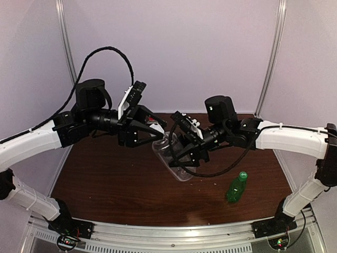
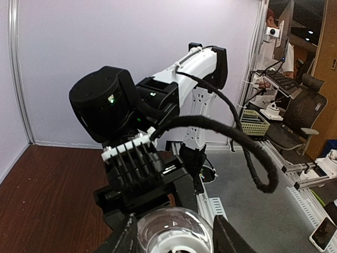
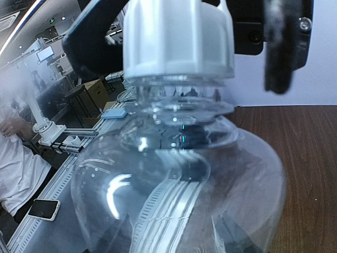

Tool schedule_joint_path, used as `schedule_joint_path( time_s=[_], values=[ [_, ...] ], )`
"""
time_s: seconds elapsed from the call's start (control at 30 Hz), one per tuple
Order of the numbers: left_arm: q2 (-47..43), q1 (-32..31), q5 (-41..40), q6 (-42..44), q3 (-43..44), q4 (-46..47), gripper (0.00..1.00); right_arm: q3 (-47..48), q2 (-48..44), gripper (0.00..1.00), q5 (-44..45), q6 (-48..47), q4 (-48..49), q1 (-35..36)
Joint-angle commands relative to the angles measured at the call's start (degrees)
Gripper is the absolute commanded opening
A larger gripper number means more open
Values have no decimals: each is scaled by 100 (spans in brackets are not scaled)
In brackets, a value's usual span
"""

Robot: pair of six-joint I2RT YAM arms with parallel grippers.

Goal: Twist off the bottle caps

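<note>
Unscrewing white cap (image 3: 179, 37): bottle (image 1: 174, 161) aloft over table (image 1: 105, 179) centre, body pinched by right gripper (image 1: 181, 154). Cap flanked by left gripper (image 1: 159, 132); clamped or slack, cannot tell. Advice: seat squarely, clamp firmly, twist along neck axis, body held steady.

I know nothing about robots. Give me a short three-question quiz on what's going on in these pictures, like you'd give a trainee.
1. True or false: a tool is holding the small green plastic bottle.
2. Which arm's tool grips the body of the clear plastic bottle? A) left B) right
3. Fill in: the white plastic screw cap is flanked by the ____ tool.

Key
1. False: it sits free on the brown wooden table.
2. B: the right tool holds it up in the air.
3. Left: the left tool.
</note>
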Motion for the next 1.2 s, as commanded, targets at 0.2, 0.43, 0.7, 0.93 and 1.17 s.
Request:
schedule_joint_path(
  time_s=[0.2, 0.43, 0.7, 0.93, 1.17],
  values=[
    [0, 41, 34, -276, -22, 455, 29, 75, -95, 52, 138, 31, 187, -51],
    [-21, 7, -1517, -963, -51, 430, 16, 119, -257, 52, 2307, 43, -10, -60],
    [110, -39, -4078, -2444, -52, 66, 22, -132, -180, 53, 4563, 49, 417, -25],
    [454, -40, -4221, -2485, 181, -94, 27, -131, -71, 53, 4889, -8, 412, -15],
    [333, -40, -4168, -2236, 127, 0, 39, -180, -134, 53, 4555, -43, 329, -16]
  ],
)
